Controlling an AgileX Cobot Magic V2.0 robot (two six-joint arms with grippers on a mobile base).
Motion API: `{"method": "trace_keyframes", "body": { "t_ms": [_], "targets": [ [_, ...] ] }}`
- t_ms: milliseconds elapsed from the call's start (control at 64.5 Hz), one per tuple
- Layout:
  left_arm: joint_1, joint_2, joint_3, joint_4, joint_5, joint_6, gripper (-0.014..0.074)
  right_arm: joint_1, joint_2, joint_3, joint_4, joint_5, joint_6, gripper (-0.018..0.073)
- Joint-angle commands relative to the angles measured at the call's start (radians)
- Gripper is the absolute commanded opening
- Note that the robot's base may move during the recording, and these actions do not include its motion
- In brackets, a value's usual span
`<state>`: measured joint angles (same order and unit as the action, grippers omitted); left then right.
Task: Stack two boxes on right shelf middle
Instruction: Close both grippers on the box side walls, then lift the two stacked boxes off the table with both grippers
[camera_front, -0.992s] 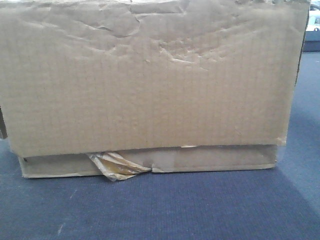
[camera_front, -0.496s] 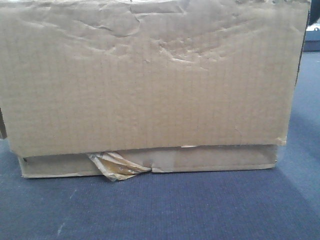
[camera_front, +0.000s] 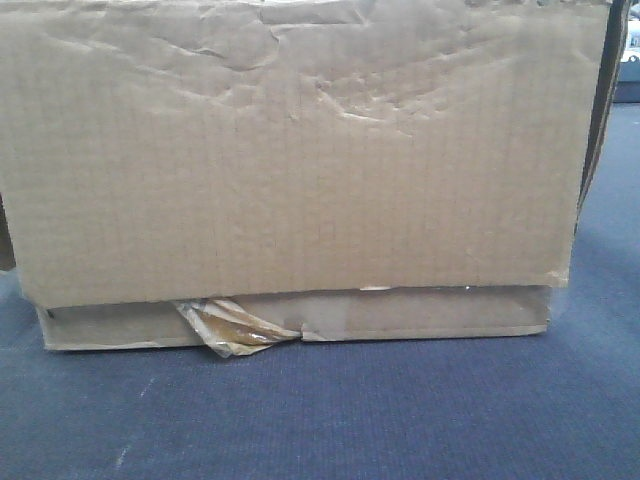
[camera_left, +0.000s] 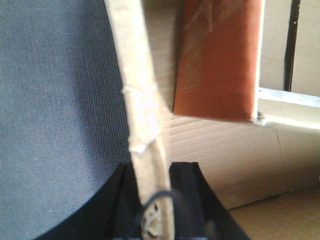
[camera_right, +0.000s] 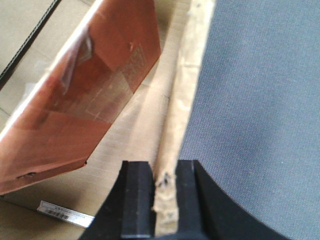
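Your left gripper (camera_left: 154, 171) is matte black plastic. Its two fingers (camera_left: 186, 187) have flat, squared tips and flare outward into a wider dark base. A thin dark strand (camera_left: 159, 194) curves between them; you cannot tell whether it is a cable. Your right gripper (camera_right: 161, 167) is the same matte black, with blocky, square-topped, crisp-edged fingers (camera_right: 136, 200) that widen in a smooth curve toward the base.

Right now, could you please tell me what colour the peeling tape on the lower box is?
Yellowish-brown; the peeling tape shows best in the front-facing view.
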<state>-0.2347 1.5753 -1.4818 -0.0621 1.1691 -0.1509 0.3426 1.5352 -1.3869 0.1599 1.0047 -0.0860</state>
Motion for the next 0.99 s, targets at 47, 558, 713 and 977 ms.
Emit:
{"method": "trace_keyframes", "body": {
  "t_ms": [47,558,713,977],
  "targets": [
    [0.005,-0.011,-0.002,0.048,0.003,-0.045,-0.0111,-0.009,-0.02,-0.009,-0.041,-0.007,0.01,-0.0154],
    [-0.017,-0.132,-0.278,0.05,0.052,-0.048,-0.0111,-0.009,-0.212,-0.09,-0.043,-0.021,0.036,-0.0154],
    [-0.07,-0.179,-0.375,0.068,0.052,-0.048,-0.0111,-0.009,-0.262,-0.18,-0.043,-0.019,0.036,-0.0154],
    [-0.115,-0.225,-0.467,0.062,0.052,-0.048,-0.0111,-0.009,-0.322,-0.284,-0.041,-0.019,0.036,-0.0154]
  ]
}}
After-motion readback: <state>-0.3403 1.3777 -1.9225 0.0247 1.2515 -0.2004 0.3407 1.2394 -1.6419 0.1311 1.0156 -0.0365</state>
